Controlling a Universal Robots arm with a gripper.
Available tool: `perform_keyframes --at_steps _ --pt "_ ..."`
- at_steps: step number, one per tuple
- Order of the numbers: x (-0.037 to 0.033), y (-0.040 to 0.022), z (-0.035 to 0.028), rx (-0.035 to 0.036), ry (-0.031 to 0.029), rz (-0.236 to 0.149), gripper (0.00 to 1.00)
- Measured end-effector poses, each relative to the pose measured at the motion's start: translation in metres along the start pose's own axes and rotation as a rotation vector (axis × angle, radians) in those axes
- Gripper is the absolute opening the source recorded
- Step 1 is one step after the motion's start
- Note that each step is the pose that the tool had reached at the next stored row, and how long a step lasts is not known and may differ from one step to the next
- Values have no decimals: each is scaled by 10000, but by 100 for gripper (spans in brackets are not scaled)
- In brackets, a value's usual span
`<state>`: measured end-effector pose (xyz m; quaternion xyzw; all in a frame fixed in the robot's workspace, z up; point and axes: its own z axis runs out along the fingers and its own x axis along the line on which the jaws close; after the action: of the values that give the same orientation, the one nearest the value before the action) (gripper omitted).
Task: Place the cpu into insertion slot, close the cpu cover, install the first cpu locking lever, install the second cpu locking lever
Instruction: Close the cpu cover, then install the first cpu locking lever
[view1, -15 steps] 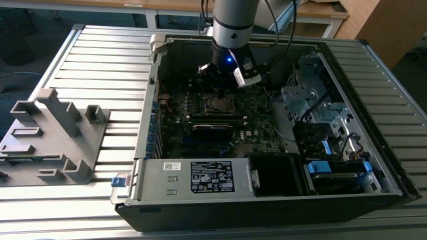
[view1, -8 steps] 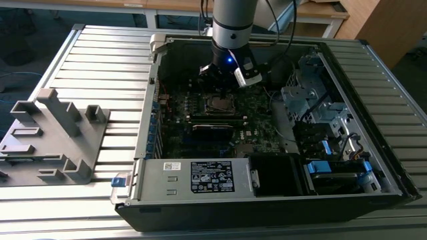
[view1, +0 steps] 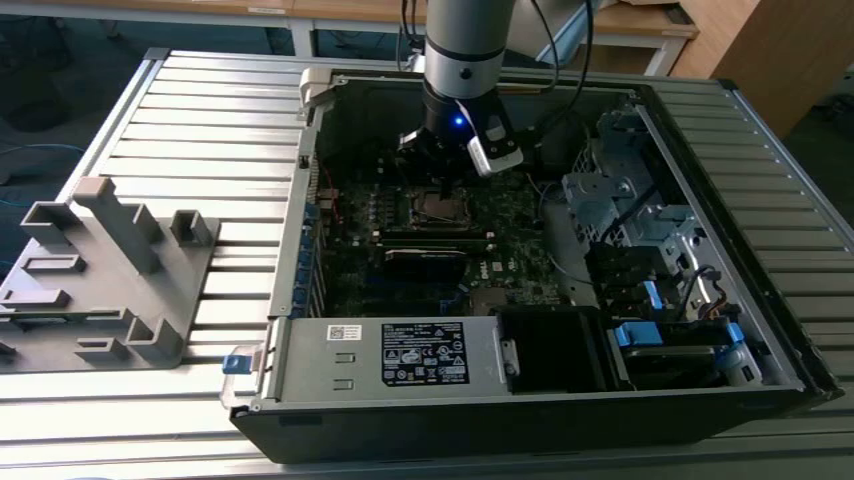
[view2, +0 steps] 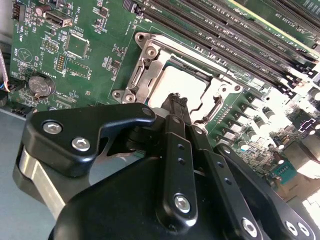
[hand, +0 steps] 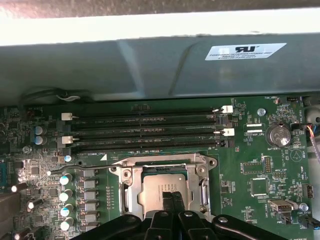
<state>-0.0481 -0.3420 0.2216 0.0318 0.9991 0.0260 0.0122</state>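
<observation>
The cpu (hand: 152, 192) (view2: 187, 82), a flat silvery square, lies in the insertion slot (view1: 435, 208) on the green motherboard. The cpu cover (hand: 165, 162) (view2: 150, 67), a silvery frame, lies flat around it, with the chip showing through its window. My gripper (hand: 170, 196) (view2: 176, 100) hangs just over the chip's near half, its two black fingers pressed together with nothing between them. In the exterior view the gripper (view1: 430, 180) stands inside the open computer case, right above the socket. A thin metal lever rod (hand: 75, 163) runs beside the socket.
Long black memory slots (hand: 145, 132) lie beside the socket, under the grey case wall (hand: 150, 65). A power supply (view1: 387, 355) fills the case's near end, and drive bays (view1: 641, 220) stand on the exterior view's right. A grey fixture (view1: 107, 270) sits on the slatted table.
</observation>
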Motion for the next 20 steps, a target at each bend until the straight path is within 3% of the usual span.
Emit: perform_keyframes --at_steps 20 --pt "16 -11 -15 -1 -2 0 11"
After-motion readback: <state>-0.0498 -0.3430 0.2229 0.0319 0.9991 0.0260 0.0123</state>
